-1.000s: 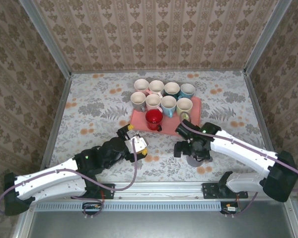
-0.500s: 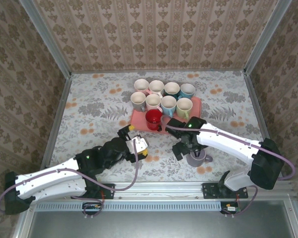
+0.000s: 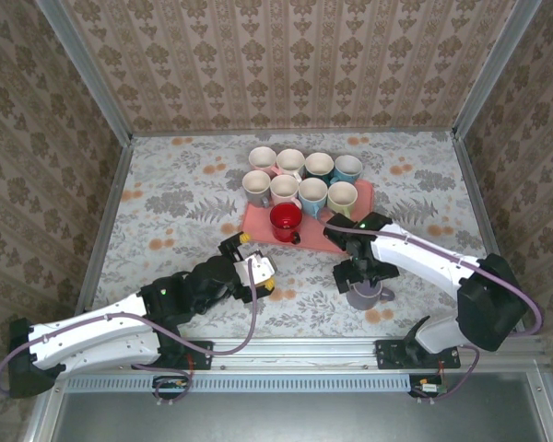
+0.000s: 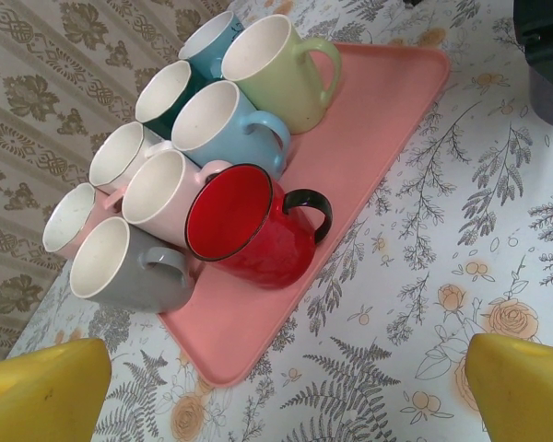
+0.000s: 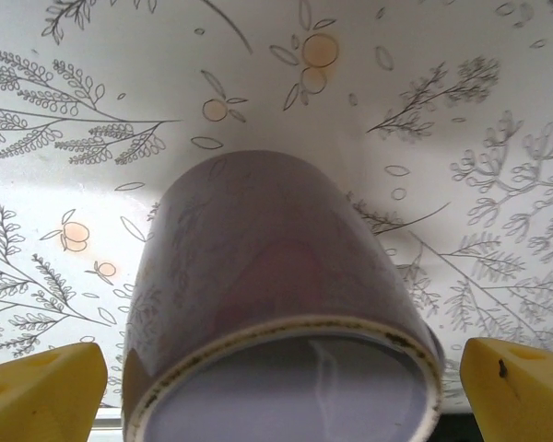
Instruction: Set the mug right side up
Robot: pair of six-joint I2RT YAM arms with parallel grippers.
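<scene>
Top external view: the right gripper [image 3: 358, 273] hangs directly over the grey-purple mug [image 3: 365, 296], which stands on the table [image 3: 166, 203] just below its fingers, handle to the outer side. This position suits a straight descent onto the mug body. The left gripper [image 3: 255, 272] rests well apart from the mug, with the pink tray [image 3: 258, 223] of upright mugs ahead of it, which leaves the work zone free. Left wrist view: the yellow fingertips [image 4: 41, 391] stand wide apart with nothing between them, and the red mug [image 4: 249, 226] sits on the tray ahead. Right wrist view: the fingertips [image 5: 39, 387] are spread wide, one on each side of the mug [image 5: 267, 276], not touching it. The foot ring faces the camera, so the mug is judged rim-down and not yet turned.
</scene>
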